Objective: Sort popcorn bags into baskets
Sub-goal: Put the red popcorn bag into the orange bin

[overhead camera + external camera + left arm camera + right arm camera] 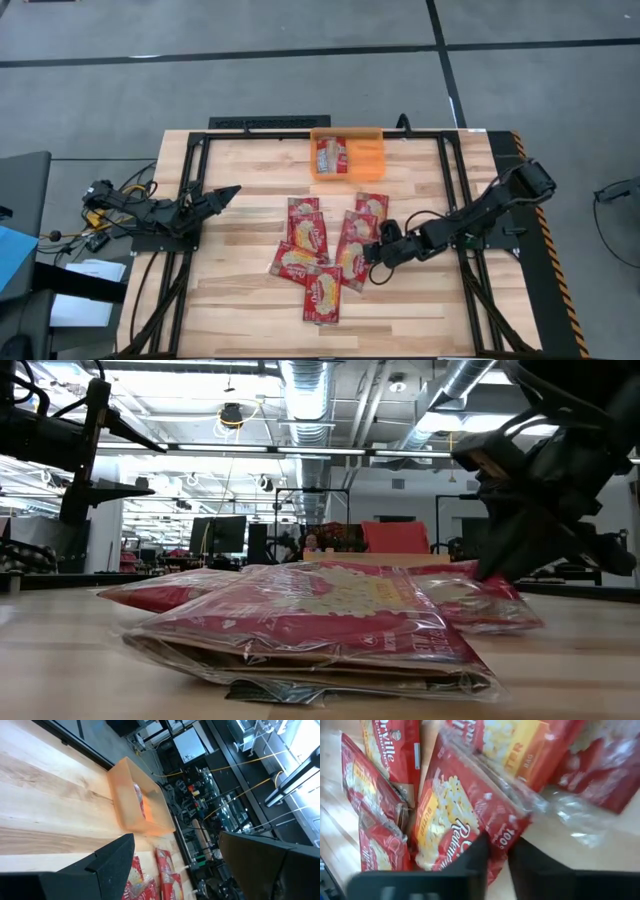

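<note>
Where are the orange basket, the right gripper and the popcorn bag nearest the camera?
orange basket (372, 158), high view, its bare floor.
right gripper (366, 254), high view, between its fingertips at the pile's edge.
nearest popcorn bag (320, 610), low view, its printed top face.

Right arm reached in from the table's right edge, extended low and diagonally toward the centre, wrist pitched down. Right gripper (374, 262) sat at table level; in the low view its dark body came down from the upper right (540, 490). Right wrist view showed its two fingers (475, 857) close together with only a narrow gap between the tips.

Left arm waited over the left part of the table, forearm roughly level and pointing toward the centre. Left gripper (226, 194) was held above the surface; left wrist view showed its fingers (107, 865) spread well apart, nothing between them.
</note>
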Tool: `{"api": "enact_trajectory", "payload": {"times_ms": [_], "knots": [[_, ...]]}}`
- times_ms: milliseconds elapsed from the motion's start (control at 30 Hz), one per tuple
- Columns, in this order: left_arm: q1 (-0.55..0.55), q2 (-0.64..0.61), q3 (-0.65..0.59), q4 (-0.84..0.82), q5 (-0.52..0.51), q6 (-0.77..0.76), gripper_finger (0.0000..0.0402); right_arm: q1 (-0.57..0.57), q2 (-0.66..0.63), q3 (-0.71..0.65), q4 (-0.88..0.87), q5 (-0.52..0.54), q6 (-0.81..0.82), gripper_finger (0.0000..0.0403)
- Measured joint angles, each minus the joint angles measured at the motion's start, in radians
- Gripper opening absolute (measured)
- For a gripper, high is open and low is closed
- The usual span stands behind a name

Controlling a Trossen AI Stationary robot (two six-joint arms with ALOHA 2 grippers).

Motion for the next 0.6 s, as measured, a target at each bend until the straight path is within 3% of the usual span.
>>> {"api": "enact_trajectory", "payload": {"times_ms": [100, 333, 600], "knots": [[0.000, 0.000, 0.000, 0.000, 0.000, 0.000, 0.0279, -0.004, 0.000, 0.000, 0.001, 0.000, -0.003, 0.0015], [0.000, 0.000, 0.000, 0.000, -0.001, -0.001, 0.0279, 0.006, -0.059, 0.004, -0.019, -0.006, 0.001, 0.0006], [0.000, 0.000, 0.000, 0.000, -0.001, -0.018, 0.0279, 0.025, -0.222, 0.059, -0.270, -0.006, -0.036, 0.0004]]}}
